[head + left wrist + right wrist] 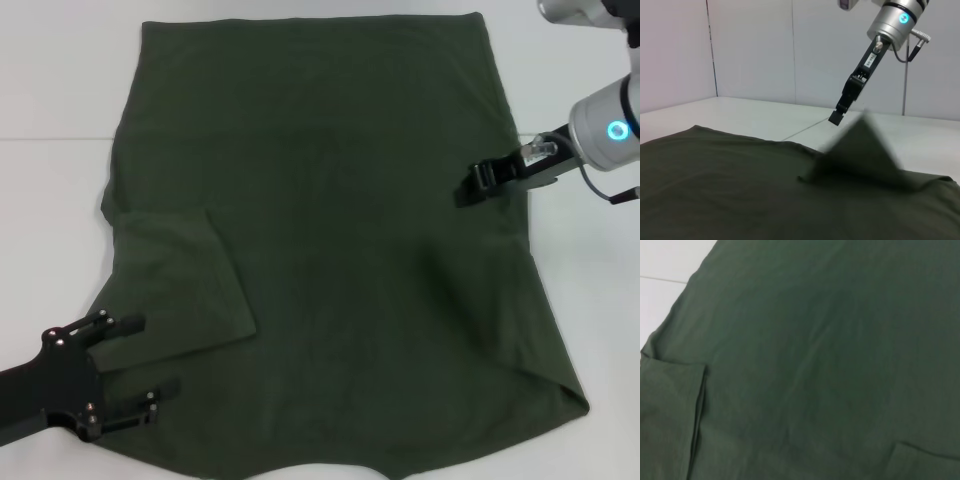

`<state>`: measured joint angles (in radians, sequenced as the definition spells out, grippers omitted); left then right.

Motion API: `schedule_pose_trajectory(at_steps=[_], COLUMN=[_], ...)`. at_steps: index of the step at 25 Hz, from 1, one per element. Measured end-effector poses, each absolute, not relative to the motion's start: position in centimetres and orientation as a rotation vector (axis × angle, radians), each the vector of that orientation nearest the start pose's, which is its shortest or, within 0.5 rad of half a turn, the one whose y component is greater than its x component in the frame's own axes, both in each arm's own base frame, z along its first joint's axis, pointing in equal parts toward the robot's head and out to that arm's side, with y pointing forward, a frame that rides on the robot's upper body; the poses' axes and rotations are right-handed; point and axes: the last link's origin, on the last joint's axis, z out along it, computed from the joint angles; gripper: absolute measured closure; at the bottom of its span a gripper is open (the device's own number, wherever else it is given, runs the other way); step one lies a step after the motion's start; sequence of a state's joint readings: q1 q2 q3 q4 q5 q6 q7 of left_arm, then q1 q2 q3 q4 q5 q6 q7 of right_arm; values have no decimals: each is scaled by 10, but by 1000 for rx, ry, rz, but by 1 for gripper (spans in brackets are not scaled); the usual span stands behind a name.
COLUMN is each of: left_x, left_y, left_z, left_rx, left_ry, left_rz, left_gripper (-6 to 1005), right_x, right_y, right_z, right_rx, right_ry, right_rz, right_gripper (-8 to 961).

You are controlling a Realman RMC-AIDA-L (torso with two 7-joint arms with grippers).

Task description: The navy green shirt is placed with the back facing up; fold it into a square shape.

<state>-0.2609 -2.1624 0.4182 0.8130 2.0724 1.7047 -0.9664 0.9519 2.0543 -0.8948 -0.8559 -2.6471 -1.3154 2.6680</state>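
Shirt (340,250), dark olive, lies flat on the white table (50,90), both sleeves folded inward. Left gripper (125,370), jaws spread and empty, sits at its near-left edge; right gripper (470,188), jaw state unclear, hovers over its right edge.

Bare white table (60,100) around the flat shirt (340,250); only a raised cloth peak (865,150) under the right pincer (468,190)

The left gripper (128,370) at seven o'clock is matte black with flat plates and small silver screws. The right gripper (468,190) at two o'clock is black on a silver arm with a glowing cyan ring, a thin cable, and possibly a clear connector.
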Motion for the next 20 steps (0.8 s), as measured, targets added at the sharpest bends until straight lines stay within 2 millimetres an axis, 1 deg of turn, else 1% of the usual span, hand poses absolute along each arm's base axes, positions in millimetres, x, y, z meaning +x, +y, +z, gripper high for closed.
schedule_pose_trajectory(at_steps=[2, 6, 8, 11, 13, 15, 17, 19, 20], left_x=[-329, -329, -329, -329, -330, -331, -332, -336, -339], left_y=[245, 245, 246, 251, 255, 256, 254, 251, 250], left_z=[24, 24, 26, 33, 44, 55, 66, 74, 78], left_rx=[-2509, -2497, -2478, -2434, -2389, -2351, -2331, -2313, -2294], left_ry=[-365, -379, -423, -580, -754, -916, -1053, -1183, -1290], left_rz=[-623, -636, -657, -726, -796, -857, -899, -895, -875], left_gripper=[149, 149, 149, 149, 148, 148, 148, 148, 148], right_x=[164, 163, 165, 174, 187, 204, 227, 251, 262], right_y=[446, 443, 440, 427, 409, 389, 365, 341, 329], right_z=[14, 9, 10, 19, 25, 28, 27, 22, 19], right_rx=[-2323, -2350, -2373, -2466, -2562, -2647, -2691, -2688, -2676], right_ry=[1343, 1331, 1352, 1341, 1280, 1155, 989, 838, 771], right_rz=[-49, -6, 66, 267, 440, 561, 628, 666, 680], right_gripper=[897, 752, 673, 545, 460, 421, 382, 343, 323])
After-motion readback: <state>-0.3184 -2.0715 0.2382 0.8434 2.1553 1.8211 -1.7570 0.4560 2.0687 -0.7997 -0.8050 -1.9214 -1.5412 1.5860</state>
